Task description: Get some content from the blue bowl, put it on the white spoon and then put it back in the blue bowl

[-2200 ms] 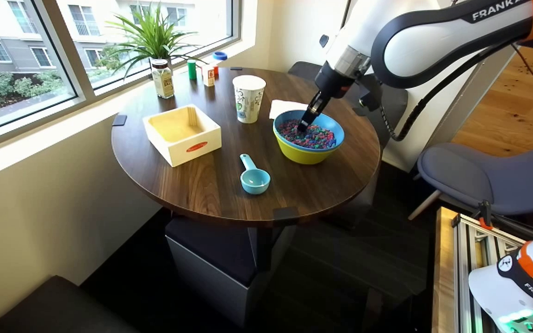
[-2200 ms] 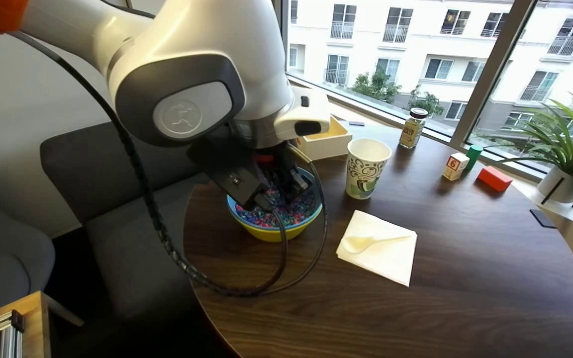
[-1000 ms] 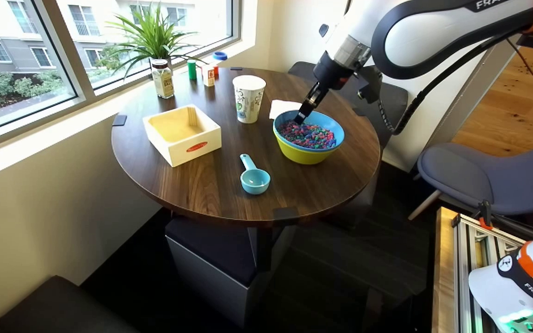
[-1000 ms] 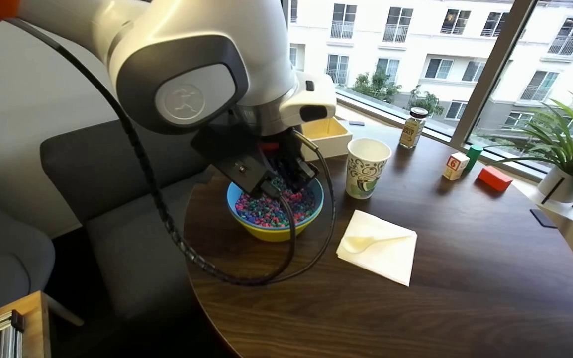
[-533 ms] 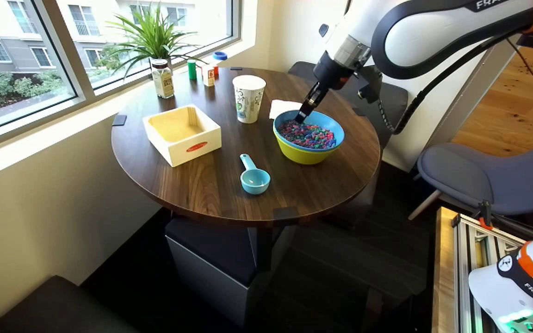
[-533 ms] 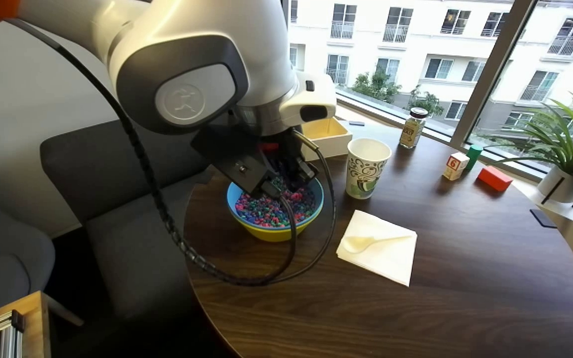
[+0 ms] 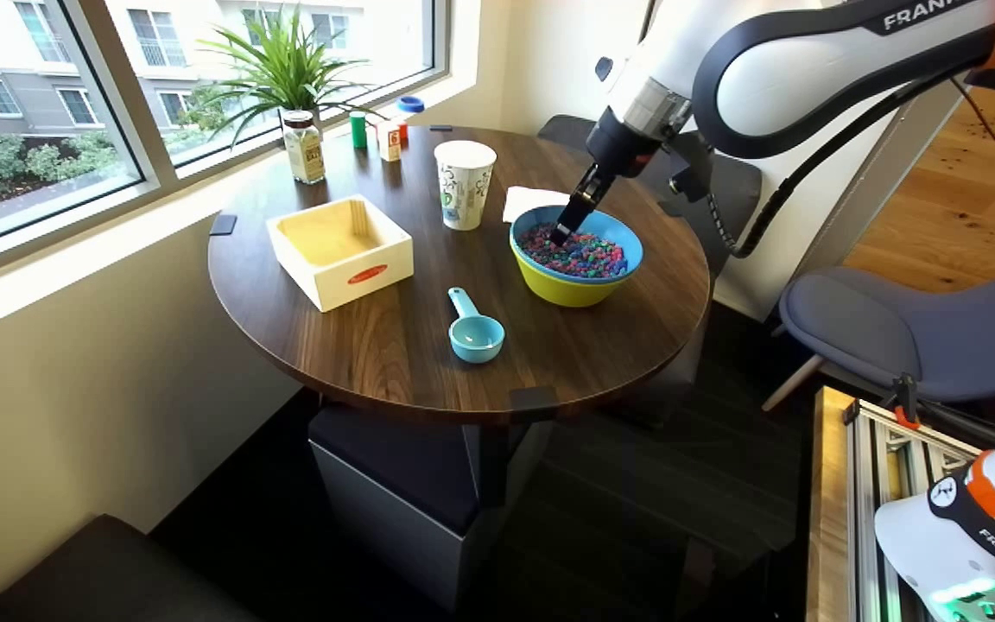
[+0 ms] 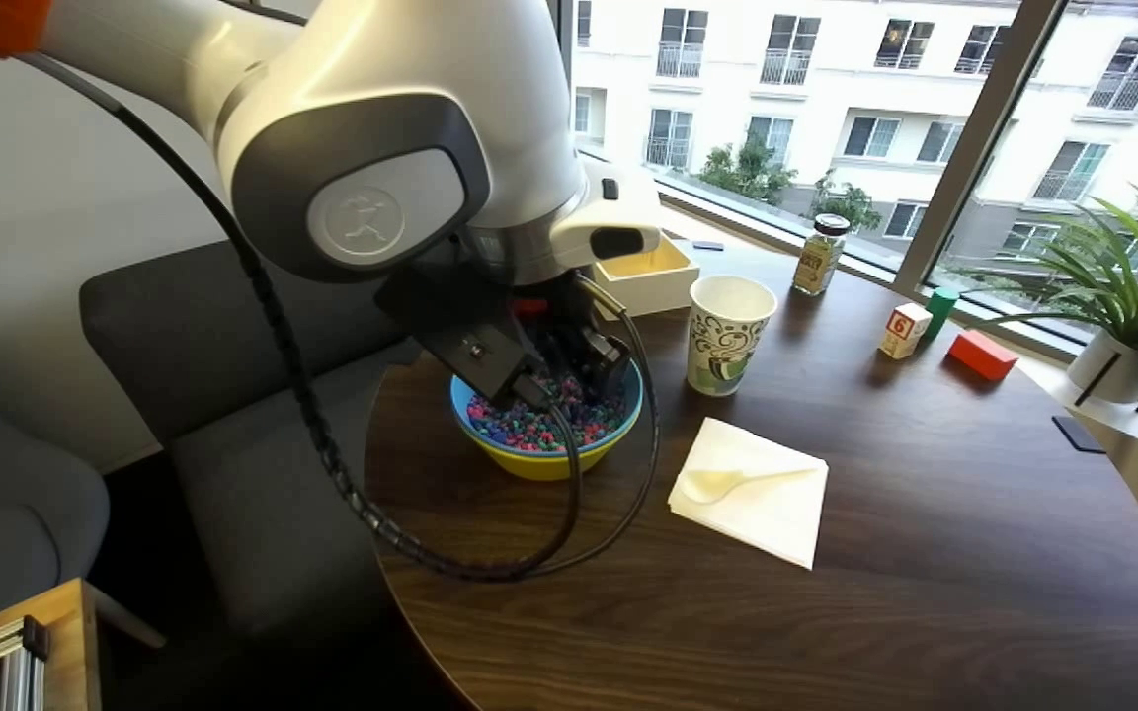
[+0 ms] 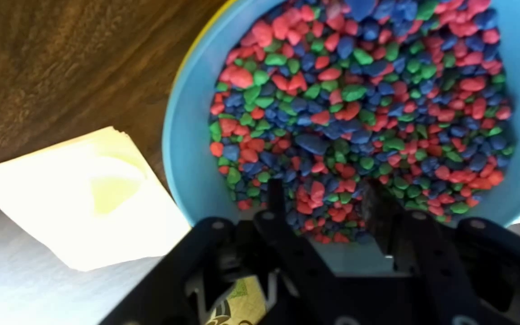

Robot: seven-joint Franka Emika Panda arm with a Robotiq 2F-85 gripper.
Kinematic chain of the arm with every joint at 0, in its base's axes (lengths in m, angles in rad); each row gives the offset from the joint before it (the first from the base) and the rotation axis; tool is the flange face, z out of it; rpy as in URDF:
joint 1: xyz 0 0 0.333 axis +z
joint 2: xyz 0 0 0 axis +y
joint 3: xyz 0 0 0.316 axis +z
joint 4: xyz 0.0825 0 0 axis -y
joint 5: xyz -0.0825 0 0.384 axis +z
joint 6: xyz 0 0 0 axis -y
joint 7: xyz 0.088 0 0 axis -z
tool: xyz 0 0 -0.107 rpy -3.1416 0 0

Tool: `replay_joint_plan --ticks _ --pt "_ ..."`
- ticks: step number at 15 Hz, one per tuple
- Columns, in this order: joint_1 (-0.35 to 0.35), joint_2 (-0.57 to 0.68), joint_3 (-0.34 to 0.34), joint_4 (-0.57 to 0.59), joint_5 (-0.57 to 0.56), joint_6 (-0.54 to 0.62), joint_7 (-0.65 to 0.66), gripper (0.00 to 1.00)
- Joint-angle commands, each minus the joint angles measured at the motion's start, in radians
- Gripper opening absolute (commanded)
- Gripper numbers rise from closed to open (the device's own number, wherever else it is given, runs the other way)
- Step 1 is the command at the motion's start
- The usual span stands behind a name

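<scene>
Two fingers (image 9: 276, 196) of your gripper (image 9: 324, 192) stand well apart at the bottom of the wrist view, the content (image 9: 355, 104) showing through the gap, none of it seen clamped. They reach down inside the blue bowl (image 9: 192, 149), which fills the middle and upper right. Spread like that, they are likely set to bite into the loose content for a pinch. Blur at the tips: you can't be sure they touch it.

White spoon (image 8: 712, 484) lies on a folded napkin (image 8: 767, 525), lower right of centre in an exterior view. Its hollow end points toward the blue bowl, which should shorten your carry; the napkin probably serves to catch strays. Pale on pale, so aim carefully. Paper cup (image 8: 725, 341) stands upright near your likely path, mid-frame; swing wide of it.
</scene>
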Motion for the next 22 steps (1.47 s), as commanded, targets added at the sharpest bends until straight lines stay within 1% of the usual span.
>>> replay_joint_plan --ticks 1,2,3,6,7,8,9,10,12,13,14,16,17,18,19,21,22 --pt "-0.011 0.002 0.012 -0.023 -0.001 0.029 -0.01 0.19" --pt "-0.01 0.004 0.012 -0.025 -0.001 0.03 -0.01 0.08" --pt "-0.01 0.006 0.012 -0.028 0.0 0.031 -0.011 0.01" --pt "-0.011 0.01 0.012 -0.034 -0.002 0.03 -0.01 0.0" --pt "-0.011 0.012 0.012 -0.034 -0.004 0.033 -0.009 0.26" --pt "-0.012 0.013 0.012 -0.034 -0.004 0.032 -0.009 0.27" --pt "-0.012 0.014 0.012 -0.033 -0.005 0.031 -0.01 0.32" --pt "-0.012 0.015 0.012 -0.033 -0.005 0.03 -0.01 0.4" --pt "-0.013 0.015 0.012 -0.033 -0.005 0.029 -0.012 0.54" --pt "-0.013 0.016 0.012 -0.033 -0.006 0.029 -0.012 0.47" --pt "-0.013 0.016 0.012 -0.034 -0.006 0.03 -0.013 0.25" --pt "-0.014 0.017 0.012 -0.034 -0.007 0.03 -0.014 0.21" --pt "-0.014 0.017 0.012 -0.033 -0.007 0.03 -0.015 0.14" --pt "-0.014 0.017 0.012 -0.033 -0.008 0.03 -0.015 0.04" --pt "-0.015 0.017 0.012 -0.034 -0.008 0.03 -0.016 0.0" --pt "-0.015 0.016 0.011 -0.034 -0.01 0.03 -0.016 0.0" --pt "-0.016 0.015 0.012 -0.034 -0.01 0.029 -0.016 0.02"
